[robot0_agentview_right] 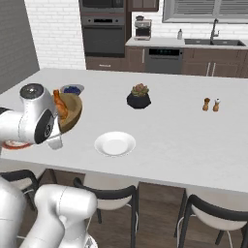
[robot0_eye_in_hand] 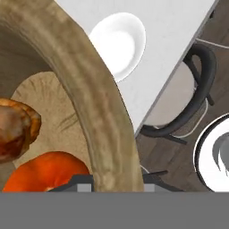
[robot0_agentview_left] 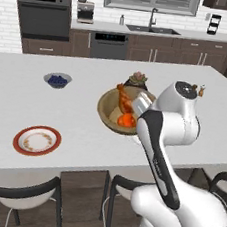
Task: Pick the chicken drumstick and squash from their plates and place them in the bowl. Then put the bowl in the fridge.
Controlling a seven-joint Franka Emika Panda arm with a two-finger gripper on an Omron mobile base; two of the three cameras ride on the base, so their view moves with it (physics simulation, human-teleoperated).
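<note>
The wooden bowl [robot0_agentview_left: 103, 107] [robot0_agentview_right: 73, 115] is held up above the white island, near its front edge. In it lie the golden-brown chicken drumstick [robot0_agentview_left: 122, 97] [robot0_agentview_right: 60, 103] [robot0_eye_in_hand: 15, 127] and the orange-red squash [robot0_agentview_left: 127, 120] [robot0_eye_in_hand: 44, 172]. My gripper [robot0_eye_in_hand: 117, 181] straddles the bowl's thick near wall [robot0_eye_in_hand: 89, 89], one fingertip inside and one outside, shut on it. The red-rimmed plate [robot0_agentview_left: 16, 141] [robot0_agentview_right: 14, 144] lies bare to the left. The plain white plate [robot0_agentview_right: 115, 144] [robot0_eye_in_hand: 118, 42] lies bare to the right of the bowl. The fridge is out of view.
A small grey bowl of blue berries [robot0_agentview_left: 57, 80] [robot0_agentview_right: 72, 89] and a potted plant [robot0_agentview_left: 138, 79] [robot0_agentview_right: 139, 97] stand behind the bowl. Two shakers [robot0_agentview_right: 211, 104] stand far right. Dark chairs [robot0_agentview_left: 20, 194] [robot0_agentview_right: 111, 198] [robot0_eye_in_hand: 192, 89] line the island's front edge.
</note>
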